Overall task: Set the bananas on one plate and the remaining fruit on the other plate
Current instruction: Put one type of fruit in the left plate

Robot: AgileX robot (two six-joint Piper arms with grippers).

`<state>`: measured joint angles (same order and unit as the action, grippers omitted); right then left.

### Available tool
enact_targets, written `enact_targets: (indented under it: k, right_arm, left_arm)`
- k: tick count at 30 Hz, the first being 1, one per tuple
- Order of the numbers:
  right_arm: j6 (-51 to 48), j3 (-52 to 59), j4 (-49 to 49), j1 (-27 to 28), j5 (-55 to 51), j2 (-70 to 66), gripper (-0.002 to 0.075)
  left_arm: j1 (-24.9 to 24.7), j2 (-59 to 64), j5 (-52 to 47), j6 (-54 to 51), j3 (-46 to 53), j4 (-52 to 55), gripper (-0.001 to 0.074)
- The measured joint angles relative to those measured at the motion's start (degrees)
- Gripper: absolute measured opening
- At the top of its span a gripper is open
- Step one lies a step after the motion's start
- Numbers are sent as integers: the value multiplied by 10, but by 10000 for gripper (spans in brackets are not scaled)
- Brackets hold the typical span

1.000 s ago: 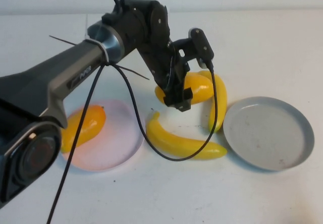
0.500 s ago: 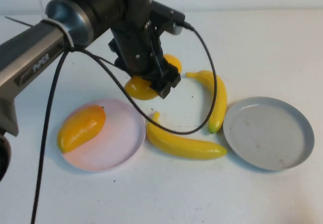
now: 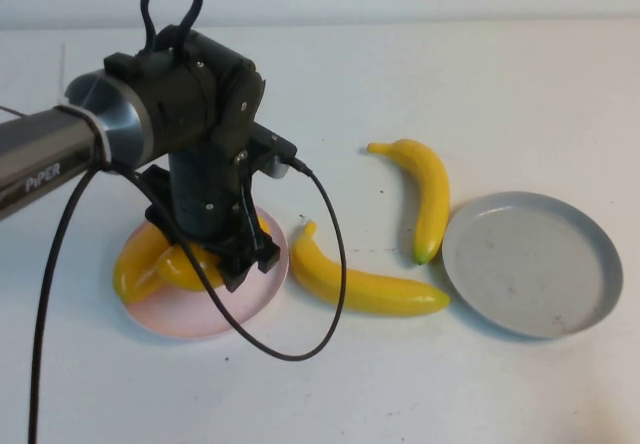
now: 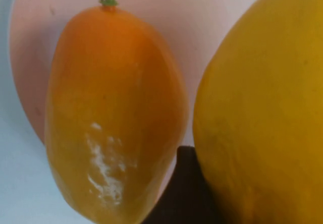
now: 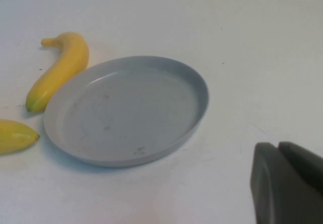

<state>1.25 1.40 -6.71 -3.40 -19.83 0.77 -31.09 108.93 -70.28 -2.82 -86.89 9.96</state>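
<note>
Pale pink plate is the reference. Left gripper sits low over it, pinching a yellow mango just beside the orange mango lying on the plate. Half a second ago this gripper carried the fruit above the table behind the plate. Both bananas lie right of the plate, before the grey plate. Right gripper hangs near the grey plate; its fingers are shut.

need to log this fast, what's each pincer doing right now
Left pincer: over the pink plate, closed on a mango-like fruit.
Right pincer: near the grey plate, holds nothing visible; closed.
</note>
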Motion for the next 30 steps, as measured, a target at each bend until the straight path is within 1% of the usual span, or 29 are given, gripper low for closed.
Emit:
enact_targets:
  k: [7, 9, 11, 13, 20, 22, 23, 24, 25, 28, 29, 30]
  right_arm:
    - [0, 0, 0, 0, 0, 0, -17]
    - [0, 0, 0, 0, 0, 0, -17]
    - [0, 0, 0, 0, 0, 0, -17]
    - [0, 0, 0, 0, 0, 0, -17]
    - [0, 0, 0, 0, 0, 0, -17]
    - [0, 0, 0, 0, 0, 0, -17]
    - [0, 0, 0, 0, 0, 0, -17]
    - [0, 0, 0, 0, 0, 0, -17]
    - [0, 0, 0, 0, 0, 0, -17]
    - [0, 0, 0, 0, 0, 0, -17]
    - [0, 0, 0, 0, 0, 0, -17]
    - [0, 0, 0, 0, 0, 0, -17]
  left_arm:
    - [22, 1, 25, 1, 21, -23, 517]
    - [23, 1, 26, 1, 21, -24, 556]
    - [23, 1, 28, 3, 21, -24, 624]
    - [23, 1, 28, 6, 21, -26, 662]
    - [23, 1, 34, 9, 21, -31, 668]
    - [23, -5, 40, 9, 21, -44, 659]
    - [23, -12, 46, 10, 21, -52, 636]
    - [23, -21, 51, 10, 21, -60, 595]
    - [23, -31, 54, 10, 21, -65, 536]
    - [23, -76, 76, 10, 31, -71, 305]
    - [23, -95, 91, 10, 41, -72, 212]
    - [23, -115, 110, 10, 57, -73, 137]
